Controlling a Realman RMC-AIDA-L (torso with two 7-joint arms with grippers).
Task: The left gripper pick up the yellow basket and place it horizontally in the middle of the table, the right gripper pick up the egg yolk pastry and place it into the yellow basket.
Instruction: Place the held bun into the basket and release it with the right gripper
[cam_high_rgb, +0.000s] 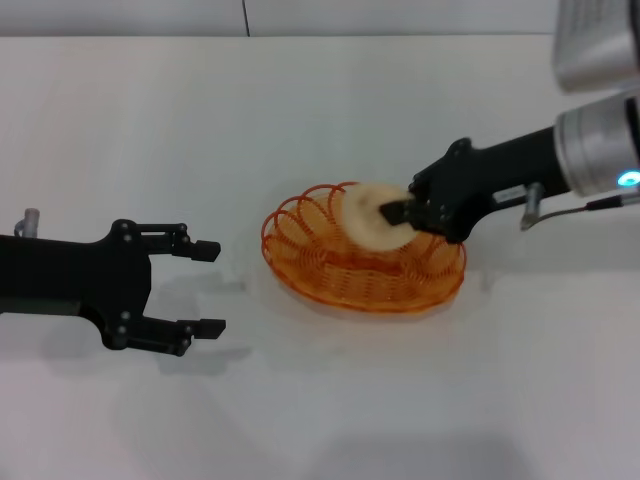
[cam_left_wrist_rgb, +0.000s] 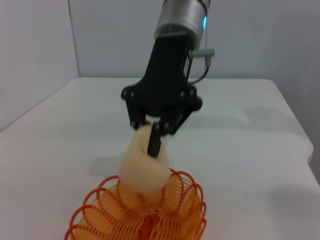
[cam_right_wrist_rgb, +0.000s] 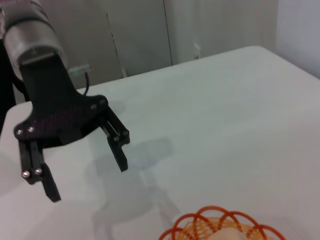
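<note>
Counting first: two tools, one basket, one pastry, one table.

Right tool (cam_high_rgb: 398, 212) comes in from the 3 o'clock side of the head view and sits over the yellow basket (cam_high_rgb: 365, 272), fingers clamped on the egg yolk pastry (cam_high_rgb: 368, 218). Left wrist view confirms it: the tool (cam_left_wrist_rgb: 152, 137) pinches the pastry (cam_left_wrist_rgb: 143, 165) from above, with the pastry's lower part down among the basket (cam_left_wrist_rgb: 137, 215) loops. Can't tell if the pastry touches the basket floor or hangs just above it.

Left tool (cam_high_rgb: 208, 287) is at 9 o'clock, well apart from the basket, hovering low over the table (cam_high_rgb: 300, 120), fingers spread wide, holding nothing. Right wrist view shows the same tool (cam_right_wrist_rgb: 85, 170) with both fingers apart and its shadow on the table (cam_right_wrist_rgb: 225, 110).

Pastry: small, round, pale cream, smooth domed surface, tilted in the grip with its broad face turned toward 9 o'clock in the head view.

Basket: oval, translucent orange-yellow, wire-like coils, scalloped looped rim, much wider than the pastry. Lies flat near the table centre, long axis running roughly 10 to 4 o'clock. Only its looped rim (cam_right_wrist_rgb: 220, 225) shows in the right wrist view.

Table: plain white, matte, soft shadows under both arms and the basket. Room: light grey walls behind the far table edge, with a vertical panel seam at 12 o'clock in the head view.
</note>
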